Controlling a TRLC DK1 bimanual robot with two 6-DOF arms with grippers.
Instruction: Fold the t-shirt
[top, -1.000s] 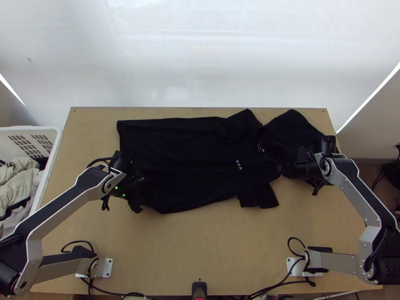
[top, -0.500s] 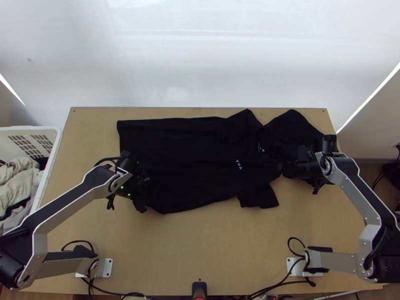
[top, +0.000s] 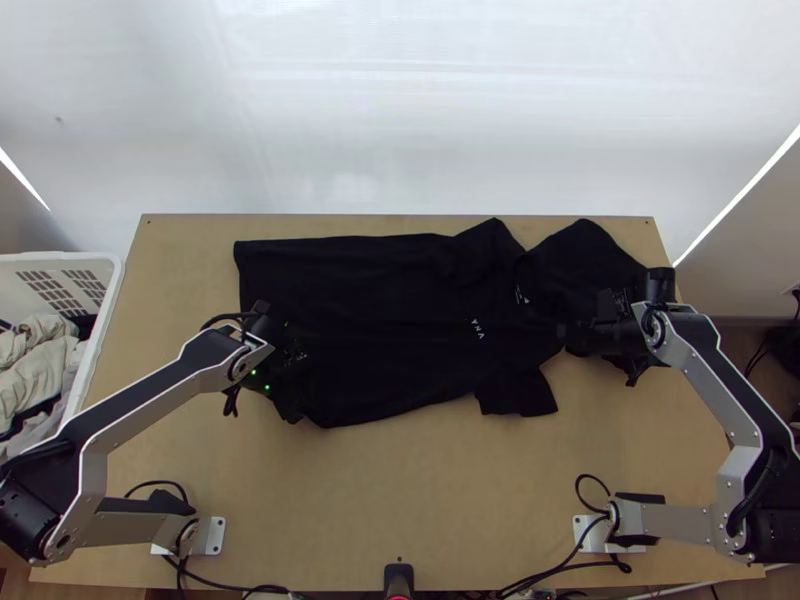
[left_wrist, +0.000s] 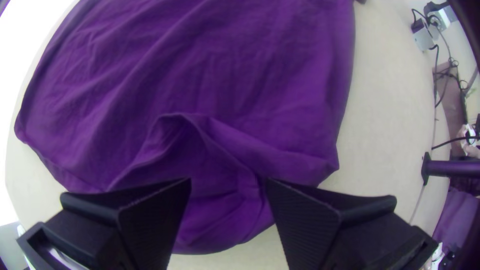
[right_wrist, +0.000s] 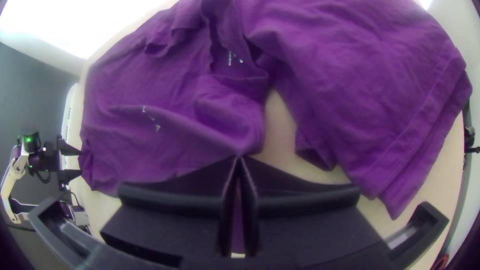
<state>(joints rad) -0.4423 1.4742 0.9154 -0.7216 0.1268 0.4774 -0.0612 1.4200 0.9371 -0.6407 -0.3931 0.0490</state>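
I'm holding my left pincer (top: 297, 387) spread above the shirt's (top: 385, 310) hem end; my right pincer (top: 562, 336) is pinching its edge near the collar. It's lying rumpled across the counter (top: 400, 490).

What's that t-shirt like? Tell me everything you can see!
The t-shirt looks black from above, and its cloth looks soft. It has small white letters and tiny white marks near the neck. It lies spread on the wooden table, wrinkled, with its neck end more rumpled. One short sleeve points toward the table's near edge. The right gripper pinches a bit of it, and the left gripper, open, is at its other end.
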